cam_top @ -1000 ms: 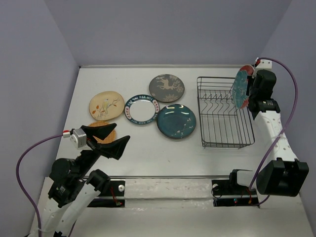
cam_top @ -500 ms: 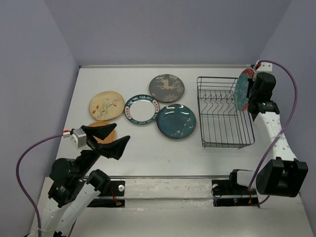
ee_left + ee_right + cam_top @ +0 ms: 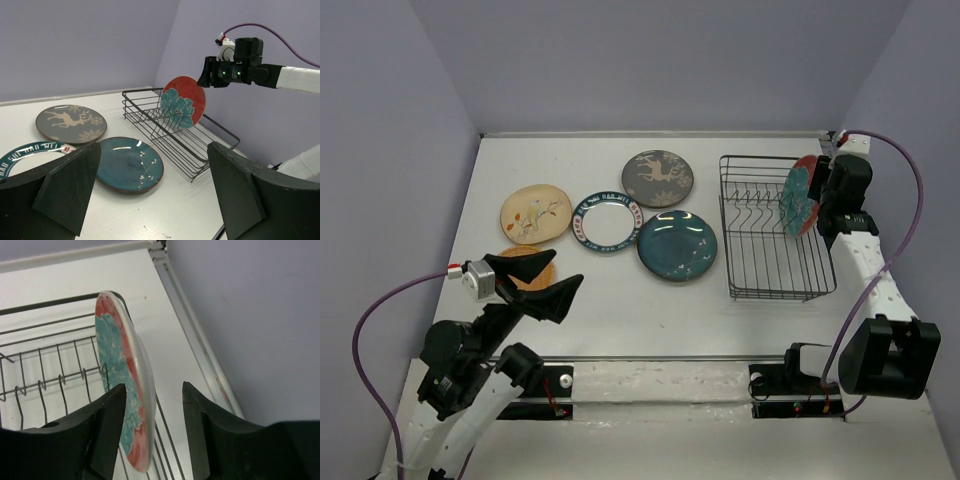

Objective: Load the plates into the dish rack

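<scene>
Lowered since a second ago, the round red plate with teal flowers (image 3: pixel 116 360) now stands tilted in the black wire dish rack (image 3: pixel 781 295), between the parted fingers of the right end effector (image 3: pixel 152 387). The left end effector (image 3: pixel 154 150) gapes wide.

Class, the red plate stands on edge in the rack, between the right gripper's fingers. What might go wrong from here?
1. The red plate stands tilted in the dish rack; if it isn't seated between tines, it may tip over.
2. The right gripper has its open fingers either side of the rim; pulling away sideways might drag the plate out.
</scene>
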Action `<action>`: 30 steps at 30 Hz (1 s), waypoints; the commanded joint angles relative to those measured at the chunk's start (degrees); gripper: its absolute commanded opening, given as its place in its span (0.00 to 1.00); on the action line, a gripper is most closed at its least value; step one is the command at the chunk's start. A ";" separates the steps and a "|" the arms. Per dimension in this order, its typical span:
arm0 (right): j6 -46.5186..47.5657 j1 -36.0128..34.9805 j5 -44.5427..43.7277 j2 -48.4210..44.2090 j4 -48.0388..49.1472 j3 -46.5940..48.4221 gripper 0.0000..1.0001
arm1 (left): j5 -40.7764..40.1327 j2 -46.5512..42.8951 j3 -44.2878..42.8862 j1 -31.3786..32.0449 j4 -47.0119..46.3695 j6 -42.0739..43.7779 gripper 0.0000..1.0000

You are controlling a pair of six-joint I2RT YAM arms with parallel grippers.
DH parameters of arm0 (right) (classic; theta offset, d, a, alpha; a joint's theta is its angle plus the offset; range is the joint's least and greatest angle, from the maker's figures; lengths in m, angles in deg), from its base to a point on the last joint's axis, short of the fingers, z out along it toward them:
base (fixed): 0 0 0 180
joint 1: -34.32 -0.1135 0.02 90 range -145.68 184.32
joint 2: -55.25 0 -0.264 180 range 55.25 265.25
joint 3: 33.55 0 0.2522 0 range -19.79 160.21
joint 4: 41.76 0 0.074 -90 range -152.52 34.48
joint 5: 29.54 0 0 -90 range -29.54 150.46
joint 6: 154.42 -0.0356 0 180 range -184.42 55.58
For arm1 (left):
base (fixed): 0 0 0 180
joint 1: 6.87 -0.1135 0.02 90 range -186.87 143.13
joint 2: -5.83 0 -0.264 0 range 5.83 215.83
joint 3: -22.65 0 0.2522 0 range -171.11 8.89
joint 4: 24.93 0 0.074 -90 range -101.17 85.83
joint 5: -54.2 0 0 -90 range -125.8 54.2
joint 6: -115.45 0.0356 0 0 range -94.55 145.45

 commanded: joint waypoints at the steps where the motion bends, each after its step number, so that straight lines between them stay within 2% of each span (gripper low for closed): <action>1: -2.25 0.35 -1.58 -1.77 7.48 2.57 0.61 | -0.08 0.68 -1.39 0.20 -1.88 0.49 0.99; 4: -2.87 0.35 -1.67 -2.03 6.24 4.42 0.64 | 0.01 1.21 -1.39 0.11 -1.96 0.49 0.99; 7: -6.73 0.35 -1.76 -2.73 -0.23 8.36 0.67 | -0.78 1.83 -1.48 0.02 -1.79 0.32 0.99; 10: -15.14 -0.69 7.60 -3.87 -7.00 13.89 0.73 | -2.88 2.96 -1.66 -0.41 -1.35 -0.03 0.99; 13: -20.61 -5.60 15.10 -5.54 -8.70 14.10 0.76 | -6.74 3.76 -2.01 -1.03 0.14 -0.65 0.99; 14: -23.93 -11.80 15.47 -6.07 -8.70 13.39 0.77 | -11.02 4.54 -2.36 -1.29 0.67 -1.09 0.99; 16: -28.24 -19.30 14.42 -5.73 -6.43 9.98 0.77 | -17.09 5.60 -3.06 -2.17 2.59 -1.70 0.99; 17: -30.10 -27.17 13.11 -5.03 -4.94 8.48 0.77 | -19.13 5.95 -3.24 -2.52 3.13 -2.58 0.99; 21: -38.98 -41.10 8.10 -0.46 7.70 1.18 0.70 | -29.24 6.49 -4.12 -3.67 5.06 -3.99 0.99; 22: -40.56 -46.87 7.22 3.64 12.00 0.65 0.68 | -30.91 6.66 -4.29 -3.67 5.68 -4.60 0.99; 24: -45.13 -52.09 5.36 8.40 15.89 0.90 0.62 | -35.66 7.36 -5.08 -3.67 6.38 -5.22 0.99; 27: -49.27 -61.93 5.01 22.08 25.10 4.05 0.55 | -41.01 9.03 -6.22 -3.75 7.18 -5.05 0.99; 28: -50.06 -61.96 5.27 22.14 26.01 5.38 0.55 | -42.08 9.03 -6.40 -3.76 7.09 -4.61 0.99; 30: -53.57 -64.94 7.89 30.64 29.59 9.49 0.53 | -43.66 9.91 -7.02 -3.76 6.30 -2.69 0.99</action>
